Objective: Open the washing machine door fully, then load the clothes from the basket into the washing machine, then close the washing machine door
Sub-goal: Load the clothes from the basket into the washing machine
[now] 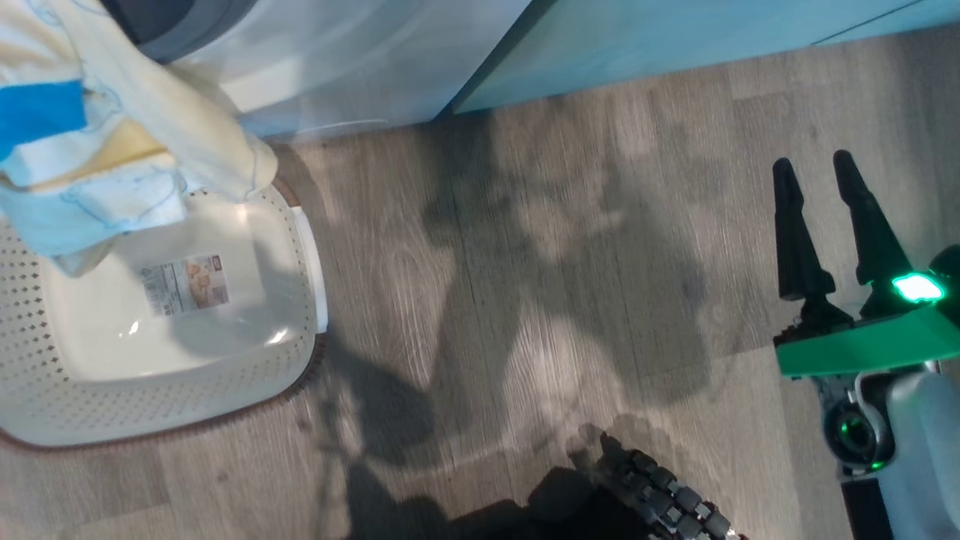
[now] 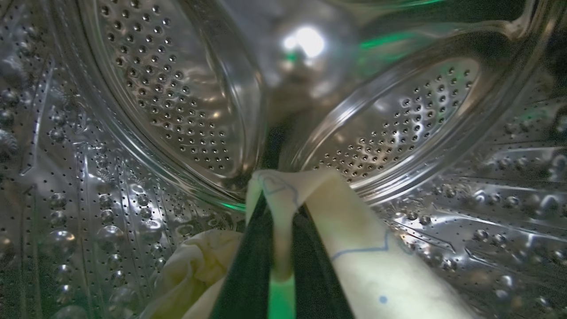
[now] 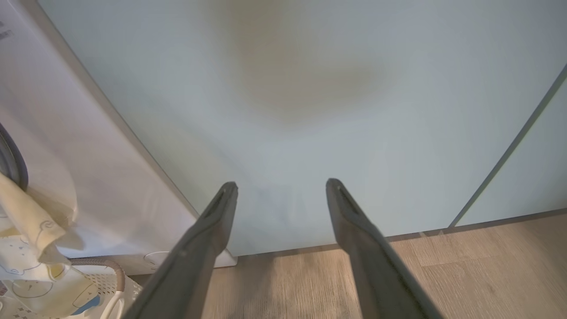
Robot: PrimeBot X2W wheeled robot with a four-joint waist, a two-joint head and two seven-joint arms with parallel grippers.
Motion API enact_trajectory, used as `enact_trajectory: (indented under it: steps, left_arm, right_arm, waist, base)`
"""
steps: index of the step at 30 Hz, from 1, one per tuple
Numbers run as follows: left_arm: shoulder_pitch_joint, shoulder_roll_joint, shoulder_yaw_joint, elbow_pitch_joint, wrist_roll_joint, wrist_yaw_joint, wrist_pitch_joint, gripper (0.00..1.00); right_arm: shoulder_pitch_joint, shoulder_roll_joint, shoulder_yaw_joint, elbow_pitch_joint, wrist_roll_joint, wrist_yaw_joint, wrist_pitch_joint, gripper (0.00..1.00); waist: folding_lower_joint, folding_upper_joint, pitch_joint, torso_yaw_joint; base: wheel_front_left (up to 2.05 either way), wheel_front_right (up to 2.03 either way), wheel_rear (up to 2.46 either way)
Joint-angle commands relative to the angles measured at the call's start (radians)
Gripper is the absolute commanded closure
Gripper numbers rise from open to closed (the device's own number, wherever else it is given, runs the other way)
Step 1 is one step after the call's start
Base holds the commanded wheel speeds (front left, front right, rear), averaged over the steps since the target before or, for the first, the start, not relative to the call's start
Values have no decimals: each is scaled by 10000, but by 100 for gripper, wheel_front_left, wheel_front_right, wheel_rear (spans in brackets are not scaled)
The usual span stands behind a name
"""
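Clothes [image 1: 112, 150], pale cream-yellow fabric with thin blue line drawings and one bright blue patch, are hanging in a bunch from the upper left of the head view, trailing from the mouth of the machine [image 1: 337, 67] down over the far corner of the basket [image 1: 45, 397]. The basket is sitting on the floor [image 1: 525, 300] just beside the machine, its bottom lying bare around a paper label [image 1: 186, 283]. The left hand [image 2: 281, 230] is reaching into the perforated steel drum [image 2: 168, 88], its two dark fingers closed tight and pinching a fold of cream cloth that is draping over the fingertips and running back along the right finger; another crumpled cream bunch is lying low on the drum wall just left of the fingers. The right hand [image 1: 812, 162] is hovering well apart, over bare floor, fingers spread wide and gripping nothing, pointing toward the mint cabinet [image 3: 310, 110] beside the machine.
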Motion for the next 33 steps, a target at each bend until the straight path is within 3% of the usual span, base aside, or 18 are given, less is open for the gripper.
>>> enact_trajectory:
  steps: [1,11,18,23,25,26,27,33]
  left_arm:
    - [-650,598,241,-232,90,20,-239,100]
    - [-1692,516,659,4,351,123,-879,100]
    - [-1606,332,1922,-1176,850,90,-892,100]
    - [-1101,-7,2356,-942,1222,-72,-893,100]
    - [-934,-131,2266,-482,1327,-152,-893,55]
    - [-885,-178,2218,-244,1365,-179,-893,13]
    - [-858,-236,2179,28,1365,-200,-893,0]
    - [-859,-452,1788,1043,1473,-340,-813,0]
  right_arm:
    - [-91,-31,120,-321,97,44,-67,0]
    - [-269,-30,62,-296,58,44,-67,0]
    - [-437,-30,5,-275,20,44,-67,0]
    - [-444,-30,4,-272,-32,44,-67,0]
    - [-411,-30,6,-276,-48,44,-67,0]
    - [-387,-30,5,-278,-55,44,-67,0]
    - [-361,-30,0,-279,-63,44,-67,0]
    - [-221,-30,-46,-254,-151,44,-67,0]
  waist:
    - [-1,0,142,-33]
    - [-1,0,445,-15]
    - [-1,0,555,28]
    - [-1,0,464,106]
    - [-1,0,394,145]
    - [-1,0,357,164]
    - [-1,0,319,185]
    - [-1,0,84,311]
  base:
    - [0,0,0]
    - [0,0,0]
    - [0,0,0]
    - [0,0,0]
    - [0,0,0]
    - [0,0,0]
    - [0,0,0]
    - [0,0,0]
